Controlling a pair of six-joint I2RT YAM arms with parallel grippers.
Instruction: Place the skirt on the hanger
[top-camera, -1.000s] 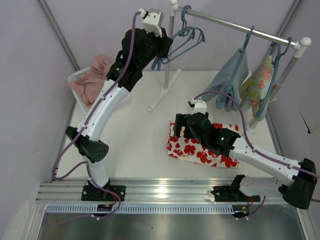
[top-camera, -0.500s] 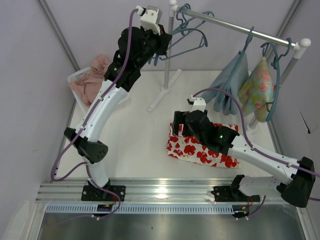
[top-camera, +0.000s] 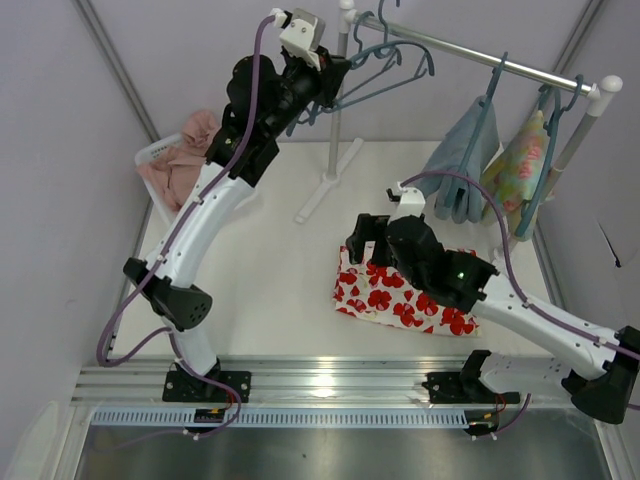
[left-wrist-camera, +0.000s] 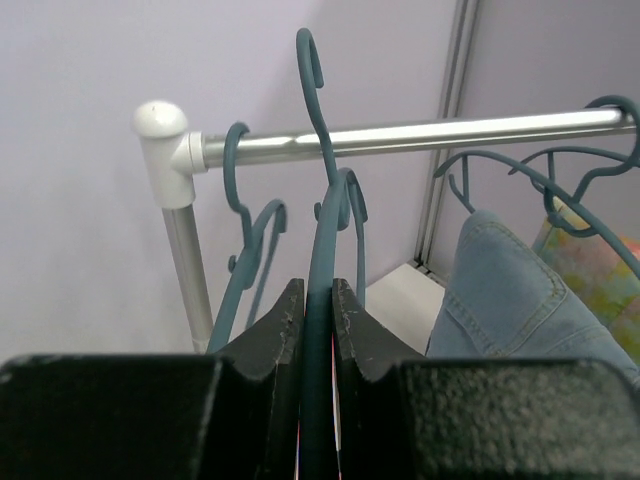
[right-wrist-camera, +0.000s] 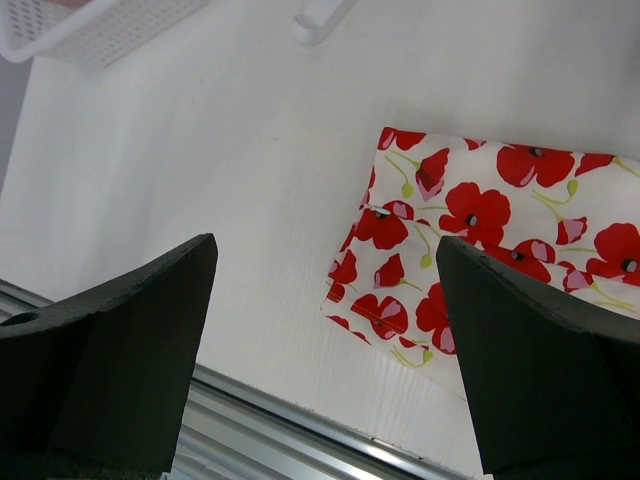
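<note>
The teal hanger (top-camera: 385, 78) is held high at the left end of the rail, its hook (top-camera: 382, 12) lifted above the bar. My left gripper (top-camera: 322, 88) is shut on the hanger's shoulder. In the left wrist view the hanger (left-wrist-camera: 322, 230) runs up between my left gripper's (left-wrist-camera: 318, 292) jaws, with its hook above the rail. The skirt (top-camera: 398, 300) lies flat on the table at centre right. My right gripper (top-camera: 366, 240) hovers open and empty over the skirt's left edge. In the right wrist view the skirt (right-wrist-camera: 470, 240) lies below the spread right gripper (right-wrist-camera: 325, 260).
The rail (top-camera: 470, 55) on its white stand (top-camera: 328, 170) carries another teal hanger (left-wrist-camera: 245, 250), a denim garment (top-camera: 458, 165) and a green floral garment (top-camera: 520, 165). A white basket (top-camera: 150, 152) with pink cloth (top-camera: 185, 155) sits at the left. A metal strip borders the table's near edge (right-wrist-camera: 300, 410).
My left gripper has raised the hanger, bringing its hook up above the rail. My right arm has shifted slightly up over the skirt, still open.
</note>
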